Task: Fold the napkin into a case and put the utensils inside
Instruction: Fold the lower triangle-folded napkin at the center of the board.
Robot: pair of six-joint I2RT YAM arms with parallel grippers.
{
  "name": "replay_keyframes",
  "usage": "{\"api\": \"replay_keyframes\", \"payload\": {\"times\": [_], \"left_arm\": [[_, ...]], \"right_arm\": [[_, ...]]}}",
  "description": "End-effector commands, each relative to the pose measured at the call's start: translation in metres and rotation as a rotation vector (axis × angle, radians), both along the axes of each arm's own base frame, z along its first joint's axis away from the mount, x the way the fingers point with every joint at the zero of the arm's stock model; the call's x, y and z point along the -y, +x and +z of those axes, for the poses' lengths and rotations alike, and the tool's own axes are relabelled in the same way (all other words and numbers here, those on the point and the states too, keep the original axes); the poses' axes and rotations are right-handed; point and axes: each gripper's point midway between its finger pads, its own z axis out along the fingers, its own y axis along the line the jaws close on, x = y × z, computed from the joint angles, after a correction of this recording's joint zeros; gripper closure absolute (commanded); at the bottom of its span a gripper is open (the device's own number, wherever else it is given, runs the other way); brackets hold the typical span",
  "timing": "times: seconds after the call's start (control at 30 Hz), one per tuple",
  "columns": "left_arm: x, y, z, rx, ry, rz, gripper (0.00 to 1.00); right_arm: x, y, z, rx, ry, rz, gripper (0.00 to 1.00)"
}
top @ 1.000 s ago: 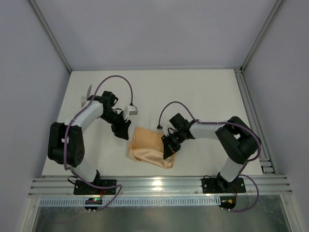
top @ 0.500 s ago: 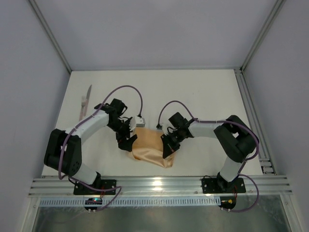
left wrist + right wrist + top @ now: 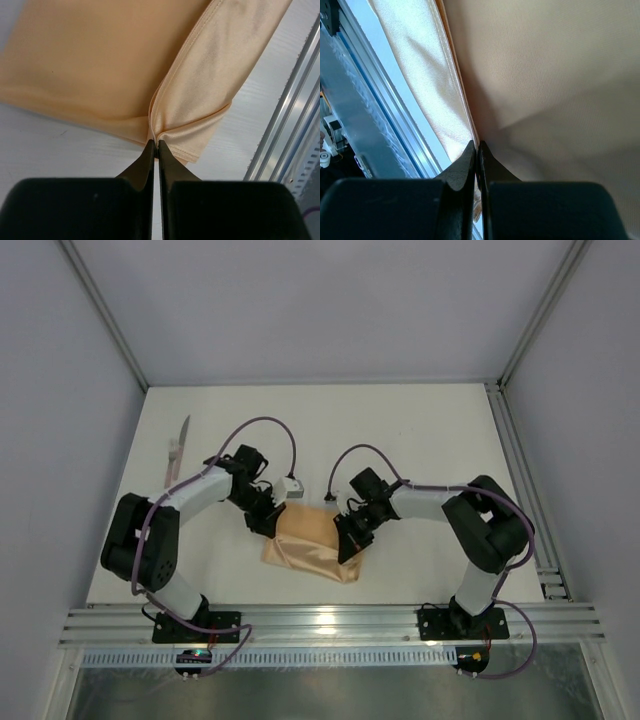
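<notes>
The peach-orange napkin (image 3: 312,543) lies folded on the white table between my two arms. My left gripper (image 3: 267,525) is at its left edge, and in the left wrist view the gripper (image 3: 154,145) is shut on a puckered fold of the cloth (image 3: 100,60). On the napkin's right side, my right gripper (image 3: 348,548) is shut on the napkin edge too; the right wrist view shows the gripper (image 3: 477,145) pinching the hem with cloth (image 3: 545,75) spread beyond it. Two utensils, a fork and a knife (image 3: 178,450), lie at the far left of the table, away from both grippers.
An aluminium rail (image 3: 330,623) runs along the table's near edge, close to the napkin's front side; it also shows in the left wrist view (image 3: 295,110). Another rail (image 3: 520,490) lines the right edge. Grey walls enclose the table on three sides.
My left gripper has moved a little right and down at the napkin's left edge, and gone from half open to shut on the cloth. The right gripper has stayed shut on the napkin, hardly moving.
</notes>
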Motion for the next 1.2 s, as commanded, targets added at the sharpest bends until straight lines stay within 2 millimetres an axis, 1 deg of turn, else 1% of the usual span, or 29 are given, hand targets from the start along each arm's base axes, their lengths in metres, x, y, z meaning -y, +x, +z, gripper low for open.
{"api": "replay_keyframes", "payload": {"times": [0.0, 0.03, 0.1, 0.13, 0.2, 0.23, 0.3, 0.33, 0.37, 0.43, 0.47, 0.53, 0.57, 0.6, 0.67, 0.7, 0.73, 0.77, 0.8, 0.83, 0.9, 0.93, 0.97, 1.0, 1.17], "left_arm": [[0.0, 0.017, -0.01, 0.031, 0.021, 0.06, 1.0], [0.001, 0.019, -0.011, 0.029, 0.02, 0.072, 1.0], [0.002, 0.022, -0.013, 0.034, 0.016, 0.078, 1.0], [0.002, 0.021, -0.015, 0.029, 0.021, 0.08, 1.0], [-0.001, 0.02, -0.019, 0.025, 0.037, 0.081, 1.0], [-0.002, 0.019, -0.021, 0.021, 0.042, 0.079, 1.0], [-0.005, 0.016, -0.024, 0.017, 0.055, 0.079, 1.0], [-0.007, 0.016, -0.025, 0.019, 0.063, 0.08, 1.0], [-0.007, 0.015, -0.025, 0.018, 0.065, 0.082, 1.0], [-0.007, 0.013, -0.027, 0.014, 0.063, 0.084, 1.0], [-0.007, 0.013, -0.026, 0.014, 0.06, 0.084, 1.0], [-0.005, 0.013, -0.025, 0.009, 0.053, 0.092, 1.0], [-0.004, 0.014, -0.024, 0.01, 0.049, 0.096, 1.0], [-0.004, 0.014, -0.023, 0.01, 0.047, 0.098, 1.0], [-0.003, 0.015, -0.022, 0.011, 0.045, 0.103, 1.0], [-0.003, 0.016, -0.021, 0.013, 0.043, 0.103, 1.0], [-0.003, 0.015, -0.021, 0.01, 0.044, 0.104, 1.0], [-0.003, 0.015, -0.021, 0.009, 0.044, 0.104, 1.0], [-0.004, 0.014, -0.021, 0.009, 0.045, 0.106, 1.0], [-0.004, 0.013, -0.021, 0.007, 0.048, 0.106, 1.0], [-0.006, 0.013, -0.022, 0.008, 0.056, 0.106, 1.0], [-0.006, 0.013, -0.022, 0.012, 0.058, 0.105, 1.0], [-0.007, 0.012, -0.022, 0.01, 0.062, 0.106, 1.0], [-0.007, 0.013, -0.021, 0.018, 0.062, 0.105, 1.0], [-0.01, 0.014, -0.02, 0.031, 0.076, 0.109, 1.0]], "right_arm": [[-0.003, 0.014, 0.008, 0.045, 0.003, 0.001, 0.96], [-0.004, 0.015, 0.009, 0.049, 0.004, 0.001, 0.92], [-0.003, 0.015, 0.01, 0.047, -0.004, -0.003, 0.88], [-0.001, 0.017, 0.009, 0.054, -0.017, -0.01, 0.81], [0.004, 0.018, 0.009, 0.055, -0.042, -0.02, 0.73], [0.007, 0.02, 0.009, 0.071, -0.059, -0.03, 0.71], [0.013, 0.028, 0.017, 0.112, -0.066, -0.062, 0.66], [0.017, 0.036, 0.019, 0.15, -0.088, -0.089, 0.64], [0.018, 0.042, 0.029, 0.193, -0.083, -0.11, 0.6], [0.021, 0.054, 0.041, 0.257, -0.1, -0.155, 0.58], [0.024, 0.063, 0.054, 0.319, -0.102, -0.191, 0.58], [0.024, 0.07, 0.066, 0.369, -0.088, -0.241, 0.57], [0.025, 0.077, 0.071, 0.41, -0.081, -0.272, 0.57], [0.026, 0.073, 0.076, 0.422, -0.067, -0.3, 0.57], [0.024, 0.074, 0.082, 0.455, -0.038, -0.335, 0.57], [0.026, 0.067, 0.08, 0.453, -0.028, -0.343, 0.58], [0.02, 0.058, 0.08, 0.439, -0.011, -0.345, 0.6], [0.011, 0.057, 0.085, 0.455, 0.033, -0.345, 0.63], [0.007, 0.048, 0.079, 0.442, 0.042, -0.337, 0.68], [-0.005, 0.035, 0.078, 0.429, 0.068, -0.314, 0.76], [-0.017, 0.025, 0.071, 0.435, 0.095, -0.288, 0.82], [-0.021, 0.019, 0.062, 0.4, 0.09, -0.295, 0.86], [-0.028, 0.023, 0.064, 0.404, 0.126, -0.316, 0.88], [-0.023, 0.019, 0.05, 0.384, 0.107, -0.334, 0.89], [-0.006, 0.012, 0.009, 0.324, 0.001, -0.387, 0.95]]}}
